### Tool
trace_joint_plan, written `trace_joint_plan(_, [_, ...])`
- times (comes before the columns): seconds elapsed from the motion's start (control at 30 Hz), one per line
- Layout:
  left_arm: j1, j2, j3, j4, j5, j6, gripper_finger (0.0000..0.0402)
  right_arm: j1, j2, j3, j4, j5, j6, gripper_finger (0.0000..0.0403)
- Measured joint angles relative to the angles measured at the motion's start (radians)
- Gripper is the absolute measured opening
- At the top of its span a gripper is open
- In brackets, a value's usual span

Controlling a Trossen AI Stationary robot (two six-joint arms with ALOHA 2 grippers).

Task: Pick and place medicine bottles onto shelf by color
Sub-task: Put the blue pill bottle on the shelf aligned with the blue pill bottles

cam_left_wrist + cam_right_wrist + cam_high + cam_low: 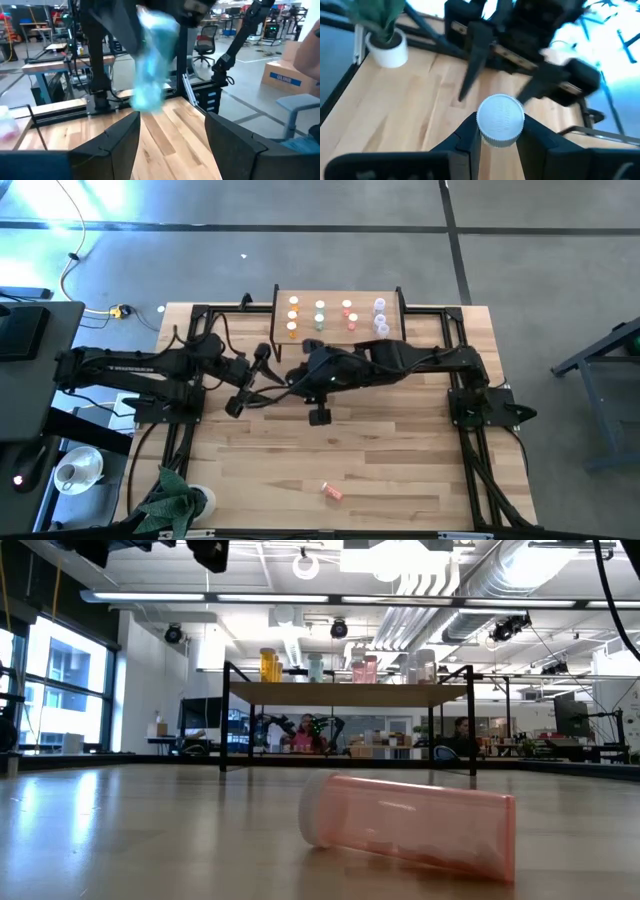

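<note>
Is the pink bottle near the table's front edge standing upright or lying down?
Lying down. The pink bottle rests on its side on the table, white cap pointing sideways; the high view shows it lengthwise too.

pink bottle (410, 825), possibly bluish bottle (152, 65)

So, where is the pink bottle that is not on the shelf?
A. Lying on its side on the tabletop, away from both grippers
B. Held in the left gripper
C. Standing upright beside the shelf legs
A: the pink bottle lies on its side on the table, on the side far from the shelf, with no gripper near it.
</note>
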Motion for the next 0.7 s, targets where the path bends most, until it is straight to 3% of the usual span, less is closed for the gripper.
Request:
trace_joint_plan(0.4, [0.022,-0.079,0.000,-0.124,0.005,-0.031,0.0212,-0.074,-0.071,0.000,-0.054,0.101,0.029,0.0085])
trace_joint_plan(0.7, [0.021,-0.078,0.000,-0.171,0.005,-0.028,0.0212,-0.178,-0.049,-0.053,-0.120,0.078,0.107,0.0085])
